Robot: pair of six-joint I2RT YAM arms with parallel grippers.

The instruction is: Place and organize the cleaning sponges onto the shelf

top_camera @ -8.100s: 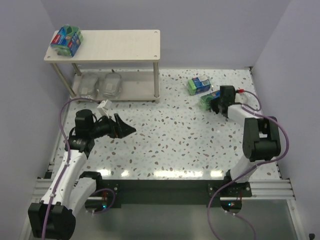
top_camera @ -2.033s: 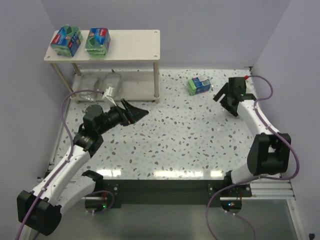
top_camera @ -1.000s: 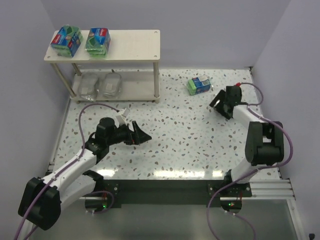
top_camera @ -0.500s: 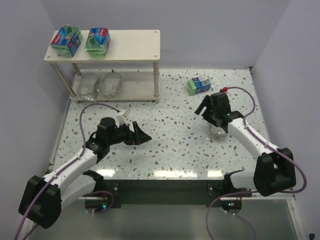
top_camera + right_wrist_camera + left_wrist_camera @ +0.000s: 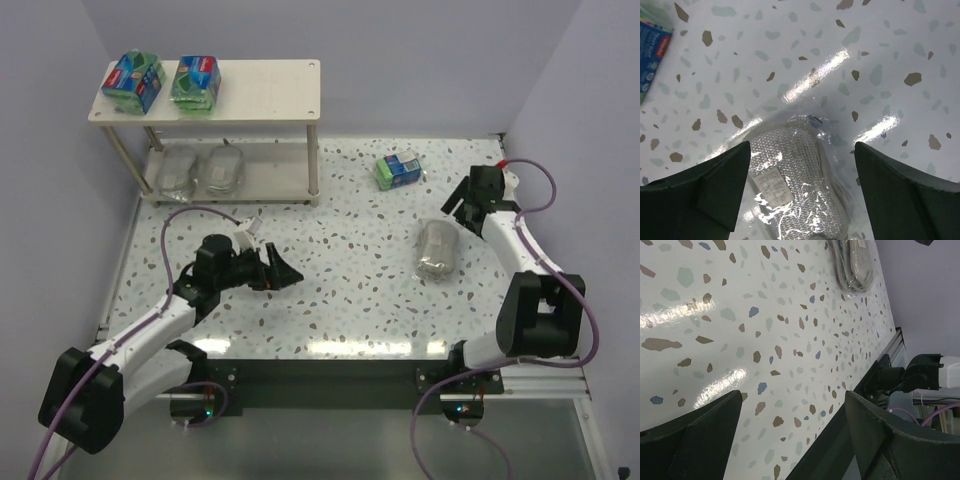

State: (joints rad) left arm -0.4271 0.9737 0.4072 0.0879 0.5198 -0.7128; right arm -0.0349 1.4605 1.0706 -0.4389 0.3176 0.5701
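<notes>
Nearest me, my left gripper hangs spread and empty over the table. One scourer lies near my right gripper, which is likewise spread and empty. Farther off, a green pack lies loose on the table, and the shelf bears two green packs above and two scourers below.

Silvery-grey scourer on white, brown-and-teal-speckled table.

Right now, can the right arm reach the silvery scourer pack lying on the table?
Probably yes: the right end effector hovers open close over the scourer pack, and nothing lies between them on the table.
</notes>
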